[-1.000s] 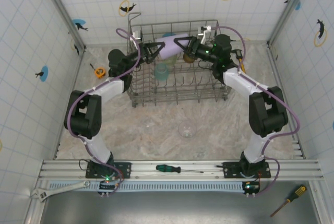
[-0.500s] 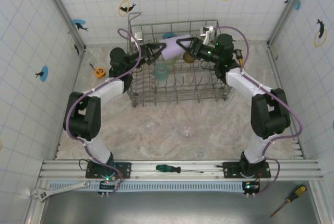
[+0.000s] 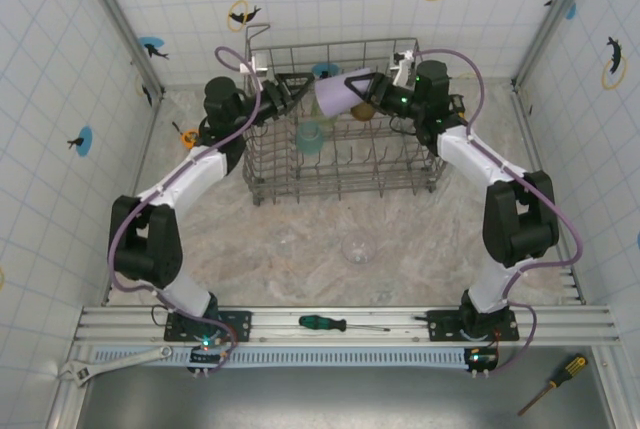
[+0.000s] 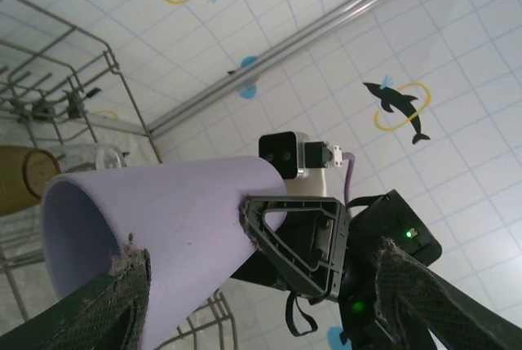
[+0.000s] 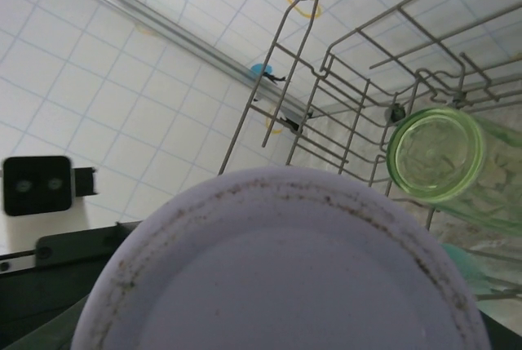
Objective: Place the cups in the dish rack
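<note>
While right hand (image 3: 364,90) clamps the lilac cup (image 3: 338,95) lying sideways, axis 9-to-3, mouth toward 9, left hand (image 3: 304,88) gapes wide beside it; dish rack (image 3: 340,187) directly beneath.

Even, bright light fell from above in the top external view, leaving only faint, soft shadows under the dish rack (image 3: 380,177) and no harsh glare on the white tiled walls (image 3: 60,99). In the right wrist view the lilac cup (image 5: 277,276) lay too close to the lens and was blurred, while the green cup (image 5: 432,154) behind it looked sharper. In the left wrist view the near fingers (image 4: 106,309) were dark and soft.
</note>
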Tool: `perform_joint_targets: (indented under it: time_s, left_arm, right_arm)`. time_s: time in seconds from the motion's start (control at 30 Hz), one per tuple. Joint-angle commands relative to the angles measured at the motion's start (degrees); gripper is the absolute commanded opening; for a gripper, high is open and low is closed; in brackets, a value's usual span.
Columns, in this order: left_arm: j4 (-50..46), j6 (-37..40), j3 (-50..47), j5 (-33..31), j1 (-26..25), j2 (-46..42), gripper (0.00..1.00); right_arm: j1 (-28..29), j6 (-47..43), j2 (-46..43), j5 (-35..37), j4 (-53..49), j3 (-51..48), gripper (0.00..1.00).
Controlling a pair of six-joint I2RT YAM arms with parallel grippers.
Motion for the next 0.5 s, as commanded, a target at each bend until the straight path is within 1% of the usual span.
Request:
perform_joint_targets:
  time_s: [0.0, 0.07, 0.13, 0.17, 0.27, 0.37, 0.4, 0.47]
  left_arm:
    - [-11.9, 7.4, 2.7, -4.6, 0.2, -2.5, 0.77]
    - [-13.9, 8.1, 2.6, -5.6, 0.6, -3.4, 0.82]
    - [-16.8, 8.6, 2.7, -7.5, 1.1, -4.5, 0.84]
    - [-18.2, 8.8, 2.8, -8.1, 1.5, -5.0, 0.88]
    - [-21.8, 10.3, 2.7, -9.5, 2.9, -6.9, 0.93]
    - [-25.1, 11.8, 2.6, -11.4, 4.4, -8.6, 0.96]
    - [-25.7, 11.5, 2.2, -11.3, 5.1, -9.2, 0.97]
    - [-26.0, 11.0, 1.2, -10.6, 6.6, -10.4, 0.97]
  right_arm:
    - [0.2, -5.1, -2.4, 3.0, -4.1, 3.6, 0.09]
    - [0.6, -7.7, -2.1, 4.2, -7.3, 5.2, 0.09]
    - [1.2, -10.6, -2.0, 6.4, -10.9, 6.5, 0.09]
    - [1.5, -12.1, -2.0, 7.7, -12.4, 7.3, 0.09]
    - [2.2, -15.6, -1.6, 10.3, -17.6, 9.7, 0.09]
    - [3.1, -18.7, -1.6, 12.8, -21.4, 11.1, 0.09]
    - [3.4, -19.4, -1.5, 15.3, -22.1, 11.4, 0.1]
    - [3.9, -20.8, -1.1, 16.8, -23.9, 12.5, 0.1]
